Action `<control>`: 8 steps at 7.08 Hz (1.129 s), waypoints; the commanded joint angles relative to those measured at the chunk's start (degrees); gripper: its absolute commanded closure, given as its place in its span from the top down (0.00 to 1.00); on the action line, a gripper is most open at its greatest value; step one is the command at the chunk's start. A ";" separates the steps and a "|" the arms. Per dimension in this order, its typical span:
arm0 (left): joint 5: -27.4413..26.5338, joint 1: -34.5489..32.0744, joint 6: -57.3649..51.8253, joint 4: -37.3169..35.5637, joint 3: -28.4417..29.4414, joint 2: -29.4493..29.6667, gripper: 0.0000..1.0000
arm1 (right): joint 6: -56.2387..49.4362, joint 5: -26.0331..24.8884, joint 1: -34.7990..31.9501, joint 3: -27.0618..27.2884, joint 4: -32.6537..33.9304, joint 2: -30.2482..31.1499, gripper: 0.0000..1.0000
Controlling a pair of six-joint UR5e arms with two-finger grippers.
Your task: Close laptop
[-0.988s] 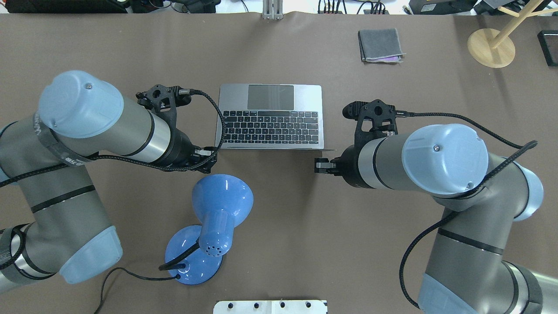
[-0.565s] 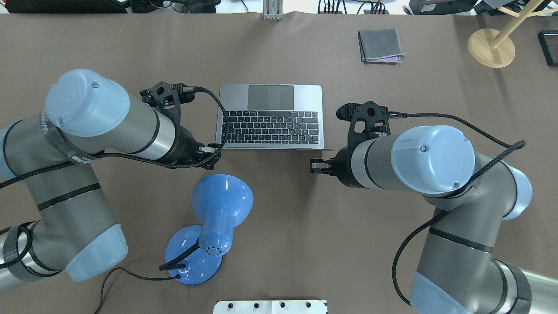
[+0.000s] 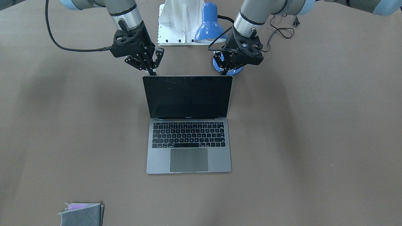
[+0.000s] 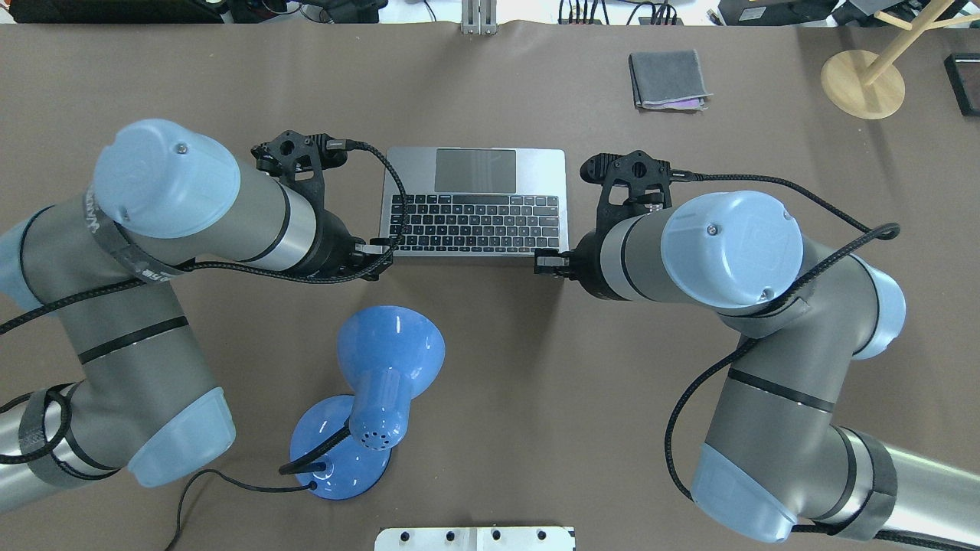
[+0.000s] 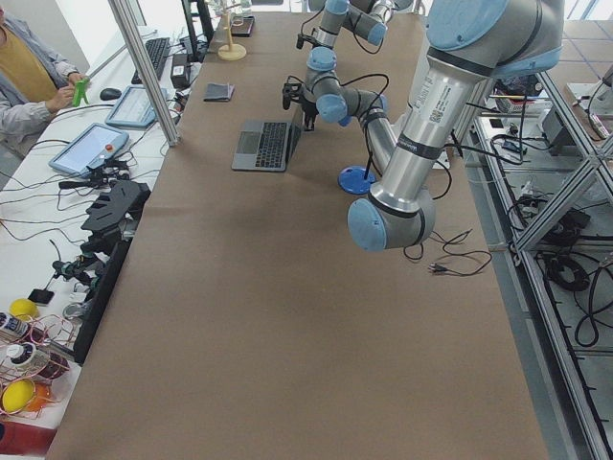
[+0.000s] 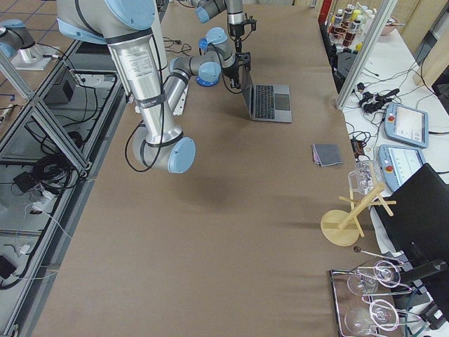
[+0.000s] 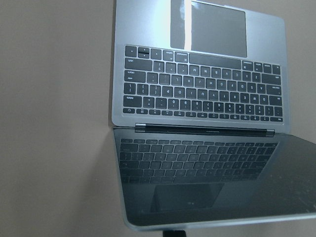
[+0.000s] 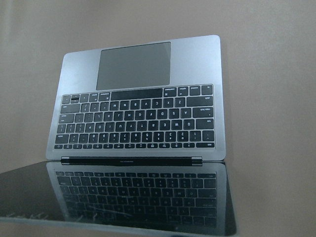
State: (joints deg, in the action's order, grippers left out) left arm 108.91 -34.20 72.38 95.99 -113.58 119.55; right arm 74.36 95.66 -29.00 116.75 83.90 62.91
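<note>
The laptop stands open in the middle of the table, black screen facing away from me, keyboard and trackpad beyond it; it also shows in the overhead view. My left gripper is behind the lid's top corner on my left and looks shut and empty. My right gripper is behind the other top corner, also shut and empty. Both tips sit at the lid's upper edge. Both wrist views look down over the lid onto the screen and keys.
A blue desk lamp stands on my side of the laptop, near the left arm, its cable trailing left. A folded grey cloth and a wooden stand are at the far right. A white plate is at the near edge.
Both arms have moved forward and inward. The grippers went from a gap behind the lid to its two top corners. The laptop's base has not shifted.
</note>
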 commanded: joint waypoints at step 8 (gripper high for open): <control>-2.56 -8.51 -0.40 11.12 18.79 9.54 0.00 | -2.10 0.93 -10.37 -23.08 1.00 -16.82 0.00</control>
State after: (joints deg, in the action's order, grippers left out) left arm 106.54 -41.63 72.05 105.13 -99.41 126.95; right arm 72.90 96.15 -38.11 99.94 85.37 49.40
